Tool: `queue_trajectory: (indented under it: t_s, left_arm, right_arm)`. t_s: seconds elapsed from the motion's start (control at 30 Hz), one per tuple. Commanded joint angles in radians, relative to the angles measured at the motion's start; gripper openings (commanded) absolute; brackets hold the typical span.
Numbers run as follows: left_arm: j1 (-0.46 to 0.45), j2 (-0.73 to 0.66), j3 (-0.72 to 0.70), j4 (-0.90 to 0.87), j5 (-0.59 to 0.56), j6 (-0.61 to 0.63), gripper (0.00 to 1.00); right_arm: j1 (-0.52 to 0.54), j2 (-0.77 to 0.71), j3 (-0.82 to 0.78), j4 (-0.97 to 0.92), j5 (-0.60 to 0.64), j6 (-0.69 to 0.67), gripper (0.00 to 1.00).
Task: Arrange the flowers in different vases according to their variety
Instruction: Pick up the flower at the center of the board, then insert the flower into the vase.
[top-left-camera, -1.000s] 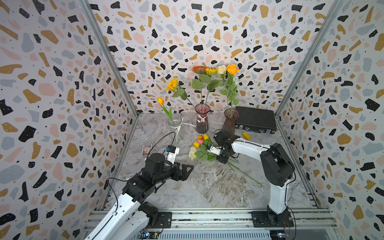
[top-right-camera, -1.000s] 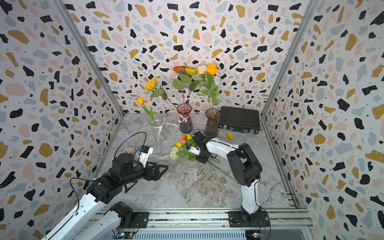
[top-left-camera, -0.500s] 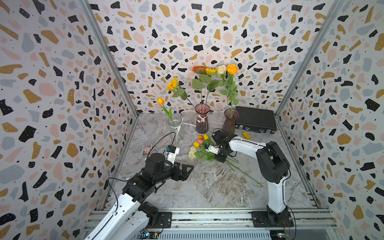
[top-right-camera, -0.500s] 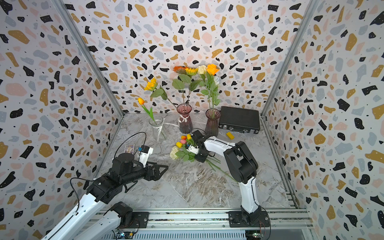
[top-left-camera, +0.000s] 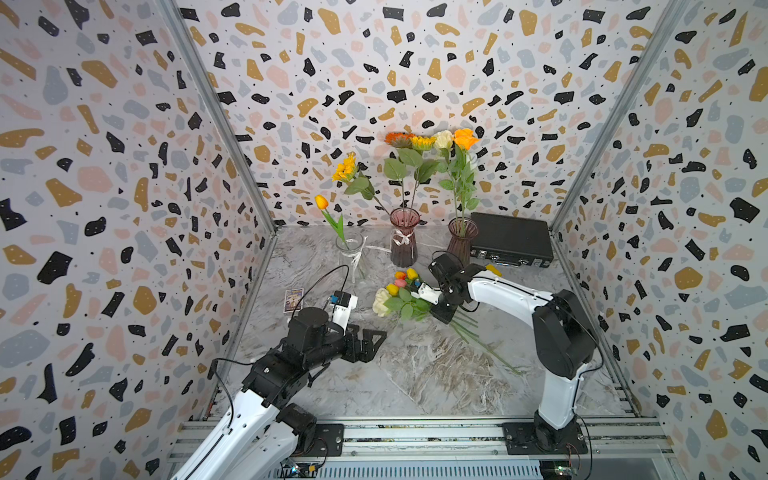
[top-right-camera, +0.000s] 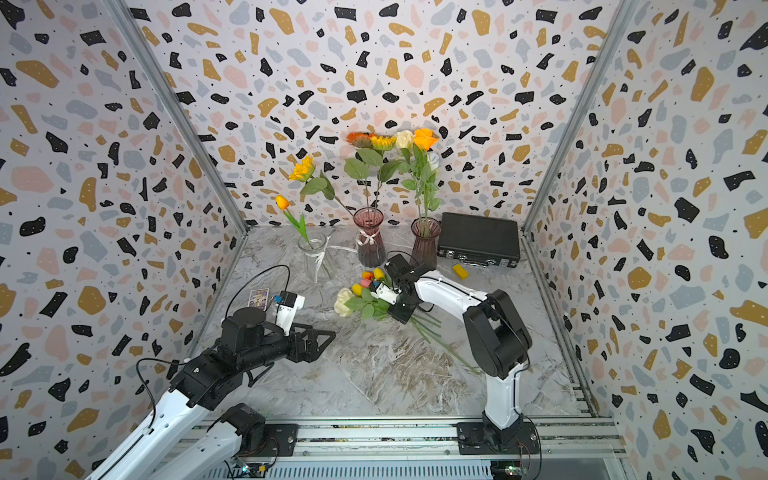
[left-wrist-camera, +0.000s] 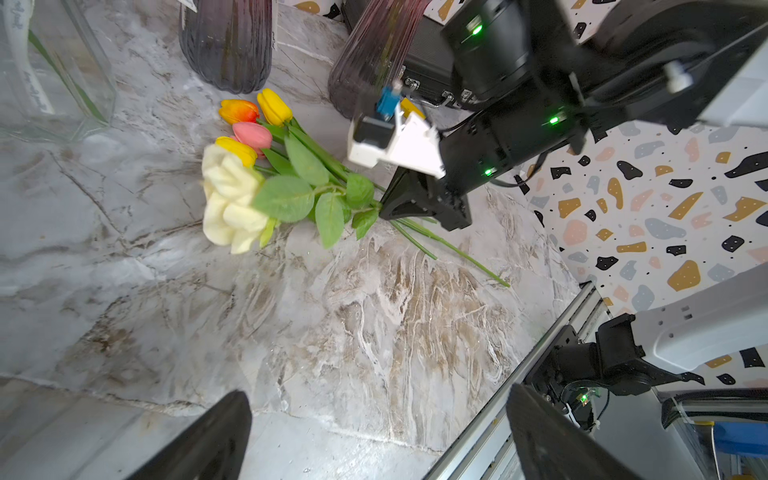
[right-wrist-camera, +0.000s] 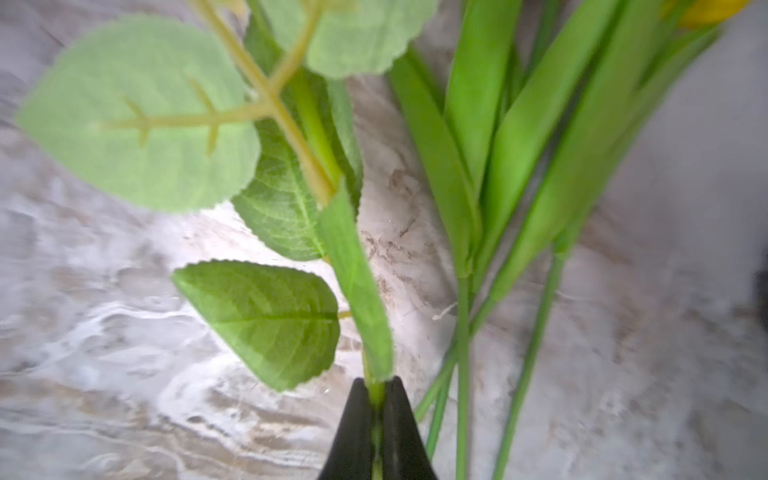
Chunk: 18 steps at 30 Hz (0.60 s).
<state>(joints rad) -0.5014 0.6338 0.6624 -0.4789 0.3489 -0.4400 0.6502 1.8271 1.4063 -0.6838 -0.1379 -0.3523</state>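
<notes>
R gripper (right-wrist-camera: 376, 395) has just pinched shut on rose (left-wrist-camera: 230, 199) stem; L gripper (top-left-camera: 372, 337) wide open, empty. Lift slow & straight so leaves clear tulips (left-wrist-camera: 253, 120).

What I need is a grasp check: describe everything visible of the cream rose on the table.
The cream rose lies on its side on the marble table: a pale bloom, serrated green leaves and a green stem, seemingly fabric. The right gripper is shut on the stem below the leaves. A yellow tulip touches its bloom.
</notes>
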Motion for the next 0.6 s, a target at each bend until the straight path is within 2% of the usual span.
queue_trajectory:
  t_s: [0.0,0.13,0.33,0.57]
  left_arm:
    - [-0.005,-0.024,0.008,0.007,-0.015,0.019,1.0]
    - [-0.006,-0.014,0.03,-0.003,0.03,0.047,1.0]
    - [-0.015,0.017,0.078,0.006,0.056,0.096,1.0]
    - [-0.017,0.051,0.111,-0.018,0.037,0.169,1.0]
  right_arm:
    - [0.0,-0.153,0.03,-0.018,0.034,0.08,0.0]
    - [-0.029,-0.238,0.104,-0.014,0.111,0.152,0.0]
    - [-0.083,-0.319,0.292,0.07,0.133,0.199,0.0]
    - [-0.136,-0.22,0.648,0.115,0.168,0.174,0.0]
